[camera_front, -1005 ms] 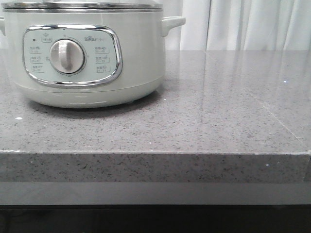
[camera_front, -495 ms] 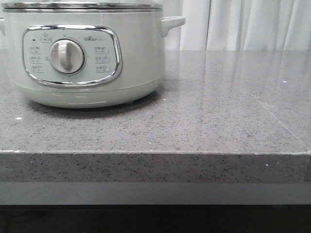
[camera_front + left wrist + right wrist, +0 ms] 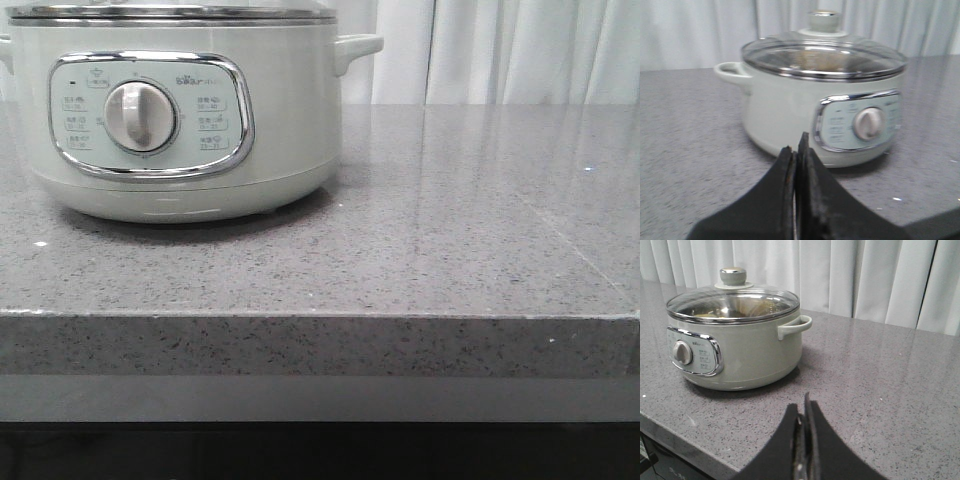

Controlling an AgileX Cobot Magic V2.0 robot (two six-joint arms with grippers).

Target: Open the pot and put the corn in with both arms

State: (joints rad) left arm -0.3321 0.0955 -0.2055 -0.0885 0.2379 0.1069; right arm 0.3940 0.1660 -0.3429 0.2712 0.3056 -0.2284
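Fingers of the left gripper [image 3: 796,150] press together on nothing, and the right gripper [image 3: 803,412] is likewise closed and empty. Both hang above the grey stone countertop [image 3: 450,240], apart from the pot [image 3: 180,120]. It stands well back from the front edge, on the robot's left — bare stone stretches to its right. Its glass lid [image 3: 732,302] with round knob [image 3: 733,275] is on. Through the glass, pale shapes are too blurred to name. White curtains [image 3: 865,275] hang behind.
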